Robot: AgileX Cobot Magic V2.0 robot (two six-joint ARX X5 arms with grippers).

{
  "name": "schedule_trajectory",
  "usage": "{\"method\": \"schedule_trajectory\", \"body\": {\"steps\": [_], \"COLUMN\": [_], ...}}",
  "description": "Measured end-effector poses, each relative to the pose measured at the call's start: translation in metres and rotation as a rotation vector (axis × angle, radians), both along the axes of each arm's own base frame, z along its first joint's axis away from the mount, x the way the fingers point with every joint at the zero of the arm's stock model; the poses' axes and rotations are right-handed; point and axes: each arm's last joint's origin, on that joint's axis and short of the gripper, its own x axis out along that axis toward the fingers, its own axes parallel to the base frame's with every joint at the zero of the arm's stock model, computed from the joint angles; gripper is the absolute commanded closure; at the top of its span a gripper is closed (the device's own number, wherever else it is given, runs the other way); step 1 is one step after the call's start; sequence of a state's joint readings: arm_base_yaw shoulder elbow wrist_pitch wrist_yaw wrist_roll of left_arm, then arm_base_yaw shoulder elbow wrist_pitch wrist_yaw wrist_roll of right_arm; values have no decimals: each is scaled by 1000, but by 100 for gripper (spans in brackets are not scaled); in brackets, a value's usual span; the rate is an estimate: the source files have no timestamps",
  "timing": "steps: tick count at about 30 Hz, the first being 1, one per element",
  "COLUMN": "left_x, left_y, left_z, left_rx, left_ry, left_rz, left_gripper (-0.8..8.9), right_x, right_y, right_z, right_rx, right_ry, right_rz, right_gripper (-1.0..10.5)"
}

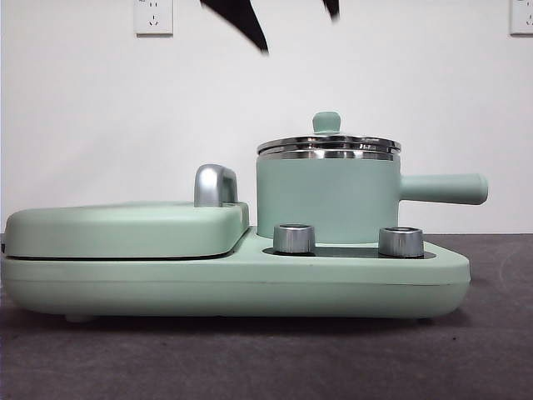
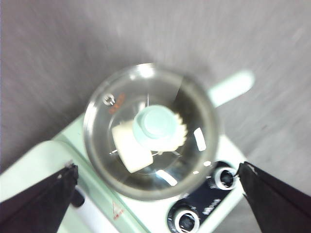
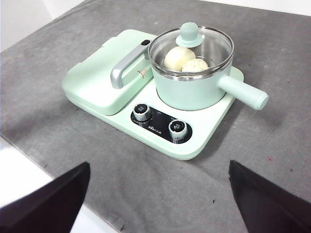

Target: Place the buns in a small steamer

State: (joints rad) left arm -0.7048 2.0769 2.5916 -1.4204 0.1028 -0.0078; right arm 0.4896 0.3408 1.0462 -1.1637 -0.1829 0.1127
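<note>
On the grey bench [image 3: 58,116], nearest in the front view, two steel knobs [image 1: 294,238] are seen on the pale green cooker base [image 1: 250,283], with the flat griddle section [image 1: 125,229] and its chrome handle [image 1: 215,185] beside the small steamer [image 1: 325,200], whose lid [image 1: 327,143] is closed. From this level view the inside of the pot is hidden; only the two wrist views, looking down through the glass lid, show the buns [image 3: 186,60] lying inside the steamer, touching each other. In the left wrist view the plain block bun [image 2: 130,148] and the ridged bun [image 2: 179,138] are partly covered by the green lid knob [image 2: 154,124]. The left gripper [image 2: 155,184] is held above the steamer, its fingers [image 2: 41,199] spread wide and holding nothing, the pot lying below and between them without being touched. The right gripper [image 3: 158,199] is held well back from the cooker over the bench edge, its fingers [image 3: 267,196] likewise wide apart and empty. At the top of the front view only black arm tips [image 1: 241,21] are seen against the white wall [image 1: 83,125].
</note>
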Motion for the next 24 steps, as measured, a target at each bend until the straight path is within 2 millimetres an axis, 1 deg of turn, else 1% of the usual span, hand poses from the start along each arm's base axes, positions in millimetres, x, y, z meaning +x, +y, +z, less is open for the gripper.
{"method": "schedule_trajectory", "body": {"steps": [2, 4, 7, 9, 13, 15, 17, 24], "left_x": [-19, -40, -74, -95, -119, -132, -147, -194], "left_y": [16, 34, 62, 80, 103, 114, 126, 166], "left_z": [19, 29, 35, 34, 23, 15, 1, -33], "left_rx": [-31, -36, -23, -15, 9, 21, 27, -149], "left_ry": [-14, -7, 5, 14, 37, 51, 67, -82], "left_rz": [12, 11, 7, 7, 8, 9, 16, 87], "left_gripper": [278, 278, 278, 281, 281, 281, 281, 281], "right_x": [0, 0, 0, 0, 2, 4, 7, 18], "right_y": [0, 0, 0, 0, 1, 2, 4, 9], "right_z": [0, 0, 0, 1, 4, 5, 5, -13], "right_rx": [0, 0, 1, 5, 14, 25, 33, -2], "right_ry": [0, 0, -2, -11, -50, -70, -88, -32], "right_rz": [0, 0, 0, 0, 5, 5, 6, 9], "right_gripper": [490, 490, 490, 490, 490, 490, 490, 490]}}
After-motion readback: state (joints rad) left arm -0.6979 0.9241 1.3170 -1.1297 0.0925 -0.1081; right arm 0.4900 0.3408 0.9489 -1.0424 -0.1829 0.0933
